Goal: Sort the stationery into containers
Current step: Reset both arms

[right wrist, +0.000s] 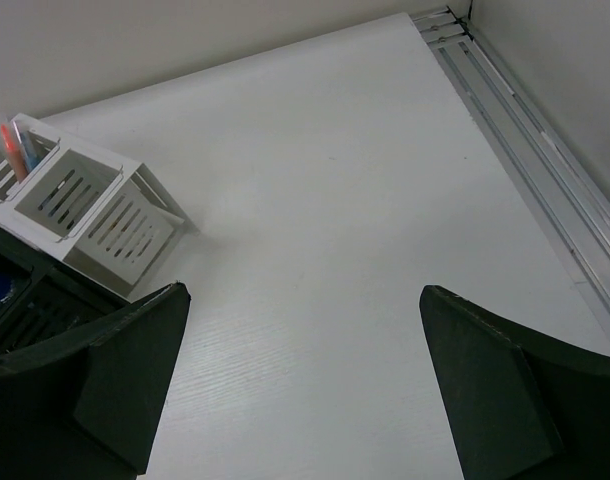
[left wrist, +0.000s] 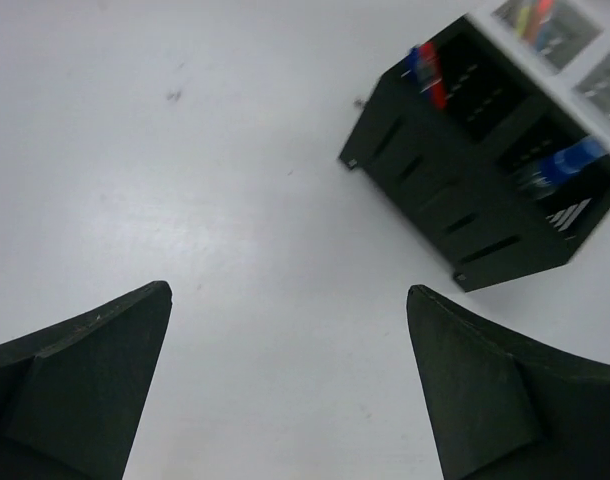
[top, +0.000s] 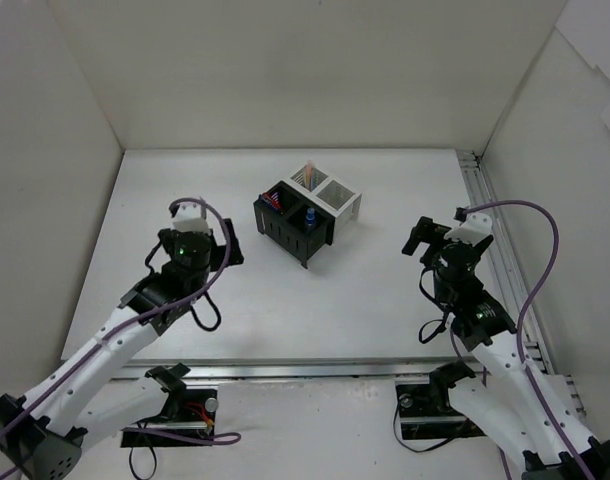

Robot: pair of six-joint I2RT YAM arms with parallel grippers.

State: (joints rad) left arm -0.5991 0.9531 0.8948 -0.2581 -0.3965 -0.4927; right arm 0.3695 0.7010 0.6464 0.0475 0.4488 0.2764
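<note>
The containers (top: 307, 210) stand mid-table as one block, two black bins near, two white bins far. Red and blue pens (top: 274, 200) stand in the left black bin. A blue-capped bottle (top: 310, 215) stands in the right black bin. Pastel markers (top: 310, 173) stand in the far white bin. No eraser blocks show. My left gripper (top: 197, 232) is open and empty, left of the block. My right gripper (top: 445, 240) is open and empty, right of it. The left wrist view shows the gripper (left wrist: 290, 290) over bare table, with the pens (left wrist: 425, 70) and bottle (left wrist: 565, 165) in the black bins (left wrist: 455, 215).
The right wrist view shows my right gripper (right wrist: 305, 288) over bare table, the white bins (right wrist: 115, 225) and the markers (right wrist: 20, 150) at the left. A metal rail (right wrist: 525, 140) runs along the table's right edge. White walls enclose the table on three sides.
</note>
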